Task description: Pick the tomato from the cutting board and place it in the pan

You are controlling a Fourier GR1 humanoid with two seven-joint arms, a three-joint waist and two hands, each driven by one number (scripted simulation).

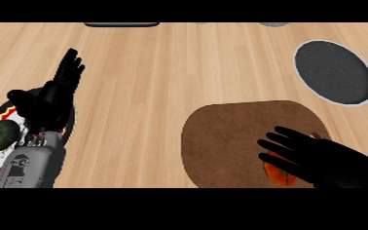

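A brown rounded cutting board lies on the wooden counter at the lower right. On its near right part sits an orange-red tomato, mostly hidden under my right hand. That hand lies over the tomato with fingers spread and pointing left, not curled round it. The pan, dark grey with a pale rim, rests at the far right, beyond the board. My left hand stands open at the left edge, fingers up.
Under my left forearm, at the left edge, a dark-rimmed plate holds a green object. A dark flat item and a grey object sit at the counter's far edge.
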